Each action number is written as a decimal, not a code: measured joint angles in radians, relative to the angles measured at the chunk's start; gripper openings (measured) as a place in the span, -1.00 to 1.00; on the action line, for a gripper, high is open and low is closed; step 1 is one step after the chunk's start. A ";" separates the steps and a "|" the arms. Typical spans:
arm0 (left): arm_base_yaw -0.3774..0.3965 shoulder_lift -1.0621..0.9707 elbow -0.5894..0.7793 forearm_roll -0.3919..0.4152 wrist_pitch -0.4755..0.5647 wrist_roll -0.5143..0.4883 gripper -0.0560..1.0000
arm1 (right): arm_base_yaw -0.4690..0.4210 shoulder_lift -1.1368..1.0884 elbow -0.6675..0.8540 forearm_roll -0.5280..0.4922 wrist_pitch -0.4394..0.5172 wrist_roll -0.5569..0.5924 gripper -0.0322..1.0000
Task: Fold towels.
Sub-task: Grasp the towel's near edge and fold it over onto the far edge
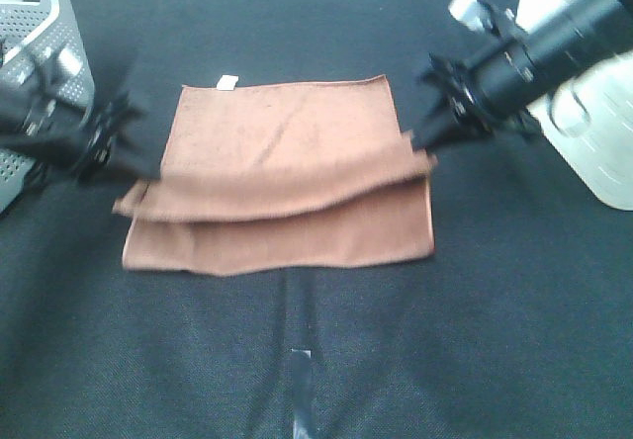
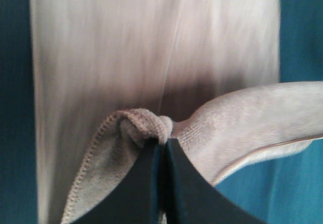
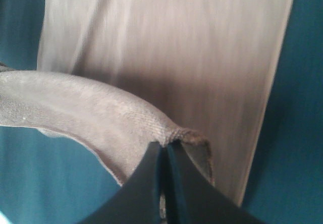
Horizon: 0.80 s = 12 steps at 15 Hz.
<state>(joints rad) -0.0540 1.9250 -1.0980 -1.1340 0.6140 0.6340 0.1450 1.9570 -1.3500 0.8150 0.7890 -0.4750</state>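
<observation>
The towel (image 1: 287,132) lies in the middle of the black table (image 1: 445,340), its long sides running left to right and its white tag (image 1: 227,83) on the far edge. It is partway through what I judge to be the first fold. One long edge is raised and stretched across the middle of the cloth, sagging a little between its two ends, with a shadow under it. A flat strip of towel shows on the near side of that edge, and the rest spreads flat to the far hem.

The left gripper (image 1: 138,167) is clamped on the left end of the raised edge. Its wrist view shows the jaws closed together with a bunched, stitched corner pinched at their tips. The right gripper (image 1: 423,142) is likewise clenched on the right end, a small fold of hem caught between its closed jaws. Both corners are held clear of the layer below.

Done, as far as can be seen: both corners are taken and the edge is up over the cloth. Left: the held edge has not met the opposite hem, so it needs carrying across, lining up with that hem and setting down, then both grips letting go. Whether another fold follows I cannot tell.

A grey basket (image 1: 40,24) stands at the far left and a white bin (image 1: 593,152) at the right, both well apart from the towel
</observation>
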 joint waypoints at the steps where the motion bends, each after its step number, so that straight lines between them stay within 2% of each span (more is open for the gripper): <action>1: 0.000 0.037 -0.072 0.009 0.000 -0.029 -0.88 | 0.000 0.066 -0.110 -0.026 0.027 0.034 -0.94; 2: 0.000 0.096 -0.187 0.045 0.000 -0.073 -0.88 | 0.000 0.170 -0.267 -0.064 0.070 0.078 -0.94; 5: 0.000 0.224 -0.419 0.135 -0.015 -0.175 -0.88 | 0.000 0.356 -0.576 -0.123 0.130 0.145 -0.94; 6: 0.000 0.224 -0.419 0.135 -0.015 -0.175 -0.88 | 0.000 0.356 -0.576 -0.123 0.130 0.145 -0.94; 7: 0.000 0.291 -0.530 0.150 -0.018 -0.200 -0.88 | 0.000 0.442 -0.721 -0.139 0.146 0.168 -0.94; 9: 0.007 0.400 -0.704 0.155 -0.018 -0.221 -0.88 | -0.008 0.543 -0.909 -0.142 0.152 0.188 -0.94; 12: 0.009 0.542 -0.920 0.155 -0.027 -0.227 -0.88 | -0.031 0.684 -1.125 -0.142 0.141 0.197 -0.94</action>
<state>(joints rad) -0.0450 2.4670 -2.0180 -0.9790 0.5870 0.4070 0.1140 2.6410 -2.4750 0.6730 0.9300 -0.2780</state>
